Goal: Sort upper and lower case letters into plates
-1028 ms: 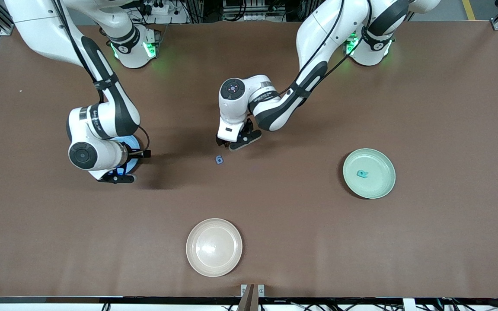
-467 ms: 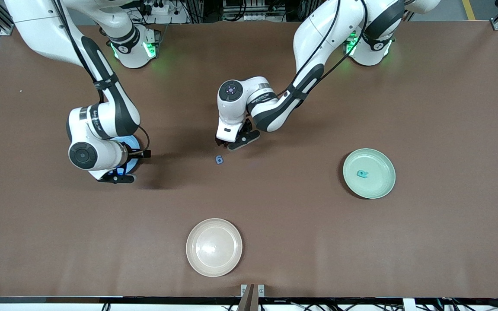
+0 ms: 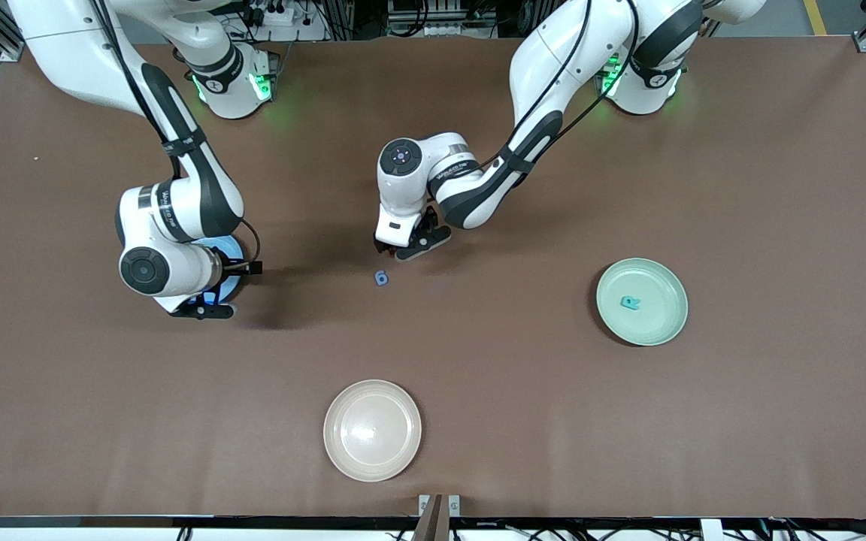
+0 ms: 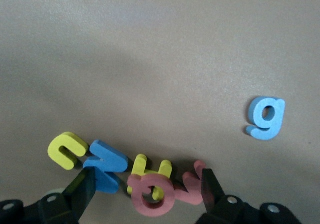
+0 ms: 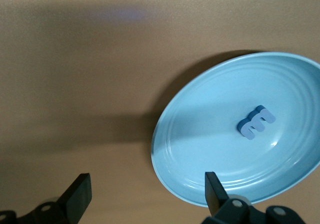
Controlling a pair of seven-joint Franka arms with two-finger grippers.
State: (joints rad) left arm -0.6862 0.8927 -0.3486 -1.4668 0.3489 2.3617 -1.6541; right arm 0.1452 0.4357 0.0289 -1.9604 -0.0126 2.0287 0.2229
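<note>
My left gripper (image 3: 405, 250) is open, low over a cluster of letters near the table's middle. In the left wrist view my left gripper (image 4: 145, 190) straddles a pink round letter (image 4: 152, 196), a yellow letter (image 4: 150, 173) and a pink v (image 4: 194, 186). A blue letter (image 4: 106, 165) and a yellow c (image 4: 66, 150) lie beside them. A blue g (image 3: 381, 278) lies apart, nearer the front camera, and also shows in the left wrist view (image 4: 266, 117). My right gripper (image 3: 200, 308) is open by the blue plate (image 3: 233, 249), which holds a blue E (image 5: 256, 122). The mint plate (image 3: 642, 330) holds a teal letter (image 3: 631, 303).
A cream-beige plate (image 3: 372, 466) sits near the table's front edge. In the right wrist view my right gripper (image 5: 146, 191) hangs over bare table at the rim of the blue plate (image 5: 200, 134). The right arm hides most of that plate in the front view.
My left gripper has shifted slightly toward the right arm, over the letter cluster. The right arm has not moved.
</note>
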